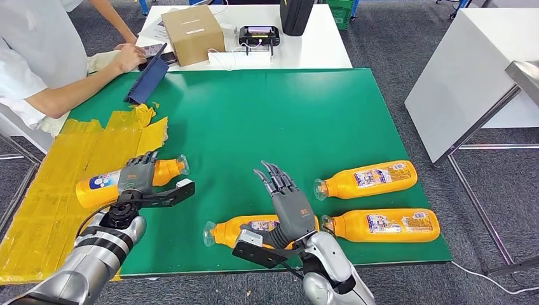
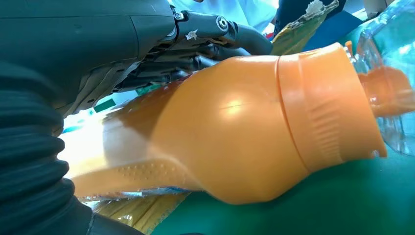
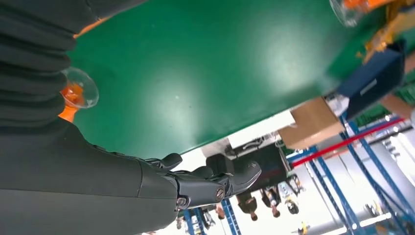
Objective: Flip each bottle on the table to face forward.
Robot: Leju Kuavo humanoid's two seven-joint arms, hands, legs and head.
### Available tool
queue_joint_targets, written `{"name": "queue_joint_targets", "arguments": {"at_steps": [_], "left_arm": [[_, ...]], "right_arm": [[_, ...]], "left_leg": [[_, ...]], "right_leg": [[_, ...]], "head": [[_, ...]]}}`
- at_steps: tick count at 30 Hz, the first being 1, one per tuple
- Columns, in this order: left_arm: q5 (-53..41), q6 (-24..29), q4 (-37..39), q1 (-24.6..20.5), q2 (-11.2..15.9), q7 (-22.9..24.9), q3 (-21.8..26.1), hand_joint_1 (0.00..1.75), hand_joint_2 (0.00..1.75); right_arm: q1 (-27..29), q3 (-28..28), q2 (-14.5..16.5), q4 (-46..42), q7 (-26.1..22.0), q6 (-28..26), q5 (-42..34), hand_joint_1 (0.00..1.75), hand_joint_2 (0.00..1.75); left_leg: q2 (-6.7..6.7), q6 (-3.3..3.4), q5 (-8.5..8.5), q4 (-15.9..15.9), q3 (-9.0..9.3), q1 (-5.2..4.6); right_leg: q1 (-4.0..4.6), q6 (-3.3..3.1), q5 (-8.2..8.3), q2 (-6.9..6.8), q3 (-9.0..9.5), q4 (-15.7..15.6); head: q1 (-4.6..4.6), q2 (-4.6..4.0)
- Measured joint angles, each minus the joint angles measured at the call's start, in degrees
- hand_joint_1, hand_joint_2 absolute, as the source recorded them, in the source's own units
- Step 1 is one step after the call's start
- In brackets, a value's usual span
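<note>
My left hand (image 1: 136, 173) has its fingers extended over a bottle (image 1: 102, 184) lying on the counter (image 1: 267, 121); my right hand (image 1: 286, 202) hovers, fingers apart.

The right hand (image 3: 147, 186) is seen with fingers extended and holding nothing above the green table (image 3: 205, 73), while a clear bottle cap (image 3: 78, 90), a cardboard box (image 3: 313, 122) and a blue folder (image 3: 374, 81) are shown beyond.
</note>
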Motion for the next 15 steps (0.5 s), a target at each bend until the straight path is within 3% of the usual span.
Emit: {"name": "queue_joint_targets", "arguments": {"at_steps": [4,8,12,15], "left_arm": [[2.45,4.14,-0.35,0.67,-0.65,-3.05,0.58,0.00,1.75],[16.47,9.28,-6.28,4.44,-2.30,-14.77,3.26,0.00,1.75],[38.69,7.52,-18.92,11.08,-4.30,-28.94,6.03,0.00,1.75],[47.43,5.98,-28.33,15.56,-5.28,-33.60,7.18,0.00,1.75]], "right_arm": [[-0.91,1.36,-1.12,2.46,2.18,2.97,1.82,0.00,1.75],[-1.06,2.66,-3.06,5.58,4.18,4.43,4.25,0.00,1.75],[-1.03,3.90,-4.94,8.56,5.42,5.42,6.88,0.00,1.75],[-1.08,4.68,-5.87,10.52,6.84,5.57,8.93,0.00,1.75]], "left_leg": [[0.00,0.01,0.02,0.00,0.01,0.00],[-0.06,0.03,0.01,0.01,-0.04,-0.05],[-0.02,0.05,-0.08,0.01,-0.10,-0.13],[0.00,0.06,-0.15,0.01,-0.13,-0.13]], "right_leg": [[0.00,0.00,0.01,0.00,0.00,0.00],[-0.03,0.01,0.01,-0.01,0.00,0.00],[-0.08,0.03,-0.01,0.01,-0.09,-0.01],[-0.07,0.04,-0.04,0.01,-0.14,-0.02]], "head": [[-0.02,0.00],[0.01,0.00],[-0.01,0.00],[0.00,0.00]]}}
